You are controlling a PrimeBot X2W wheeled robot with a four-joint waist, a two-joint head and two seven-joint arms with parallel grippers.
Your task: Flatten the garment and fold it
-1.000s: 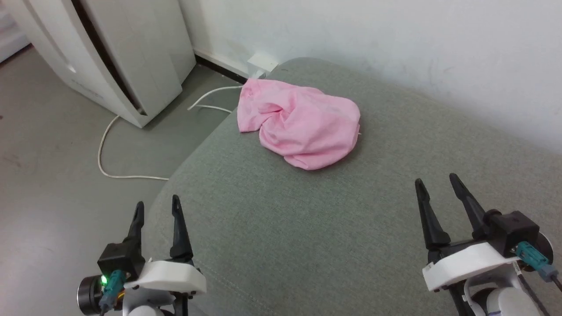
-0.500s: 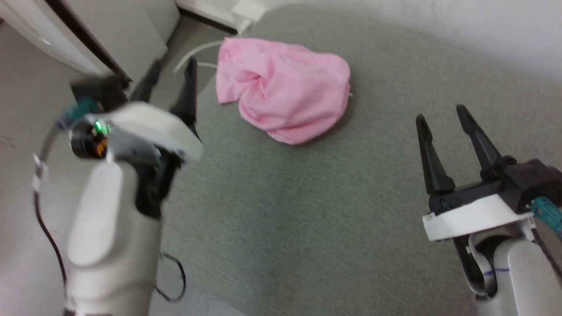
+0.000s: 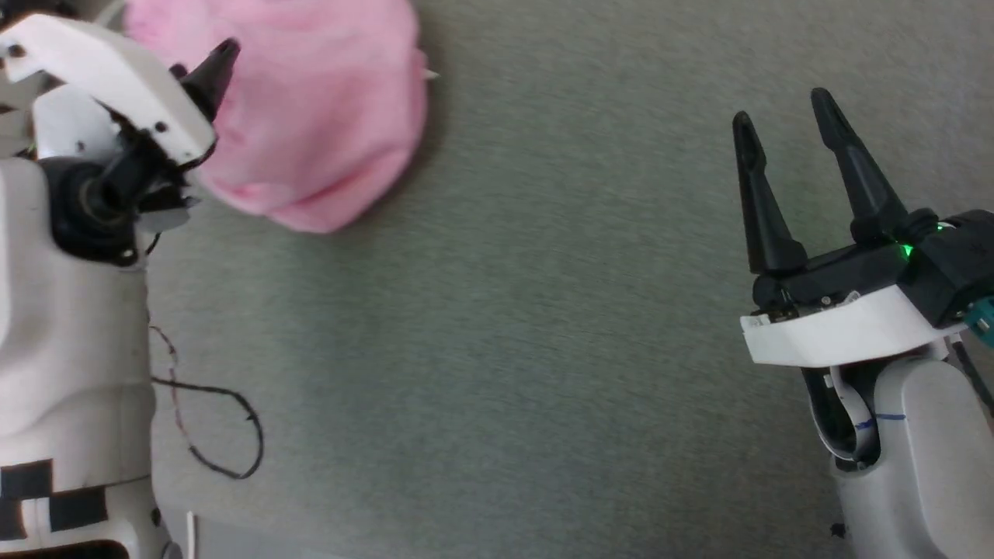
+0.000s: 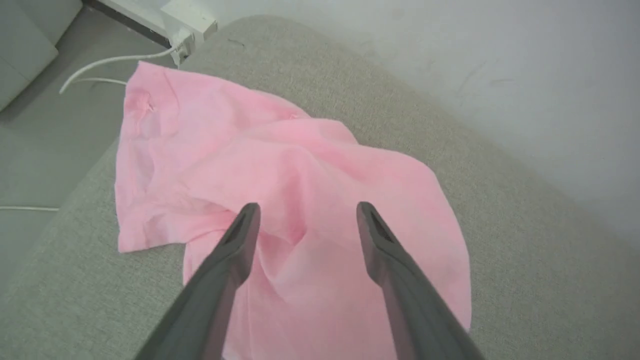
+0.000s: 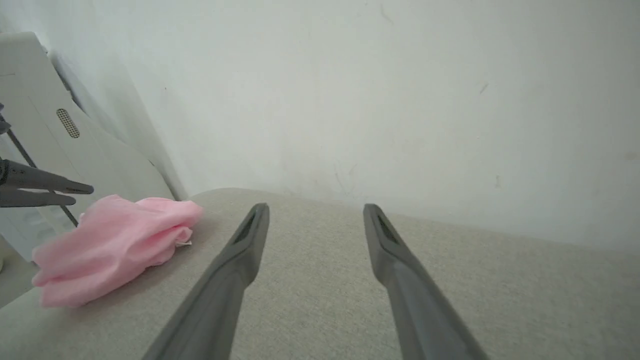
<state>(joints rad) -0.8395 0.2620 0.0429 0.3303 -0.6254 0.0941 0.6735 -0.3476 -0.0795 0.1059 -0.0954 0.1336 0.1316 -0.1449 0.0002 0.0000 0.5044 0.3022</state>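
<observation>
Garment [image 4: 300, 165] lies crumpled on the grey cushion [image 3: 543, 326] directly ahead of the left gripper [image 4: 305, 210], jaws open and empty. The right gripper [image 3: 783, 109], also spread wide, sits well apart from it.

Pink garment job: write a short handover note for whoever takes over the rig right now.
Left gripper: open, holding nothing, poised over the garment.
Right gripper: open and empty, over the bare grey cushion, well to the garment's right.
Garment: bunched and wrinkled near the cushion's rounded corner.
Done: nothing flattened or folded yet.
Left: grasp it, spread it flat, then fold.
</observation>
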